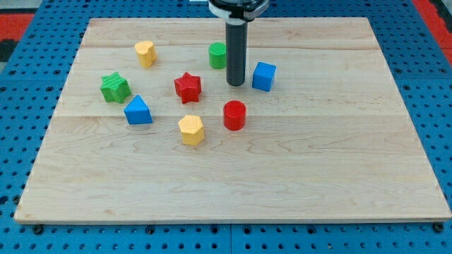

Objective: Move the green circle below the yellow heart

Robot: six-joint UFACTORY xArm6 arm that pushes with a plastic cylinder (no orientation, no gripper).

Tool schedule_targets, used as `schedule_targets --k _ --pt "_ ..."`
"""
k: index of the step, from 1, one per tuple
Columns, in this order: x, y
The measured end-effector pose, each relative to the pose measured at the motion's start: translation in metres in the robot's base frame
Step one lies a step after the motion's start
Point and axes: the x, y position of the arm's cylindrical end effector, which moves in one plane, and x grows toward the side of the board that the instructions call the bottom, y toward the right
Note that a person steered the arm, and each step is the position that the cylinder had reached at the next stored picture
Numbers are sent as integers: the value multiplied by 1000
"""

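Note:
The green circle [217, 55] stands near the view's top centre, partly hidden by my dark rod. My tip [235, 84] rests on the board just right of and slightly below the green circle, between it and the blue cube [263, 76]. The yellow heart [145, 53] lies further to the view's left, at about the same height as the green circle.
A red star [188, 87], a green star [114, 87], a blue triangle [138, 111], a yellow hexagon [191, 130] and a red cylinder [234, 115] lie below. The wooden board [318, 162] sits on a blue pegboard.

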Motion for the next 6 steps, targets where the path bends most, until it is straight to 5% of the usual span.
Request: schedule_targets --k 2,3,4,5,6 --pt "-43 19" --pt "-71 -31" --pt "-16 -95" --pt "-1 -92" --pt "-42 -55"
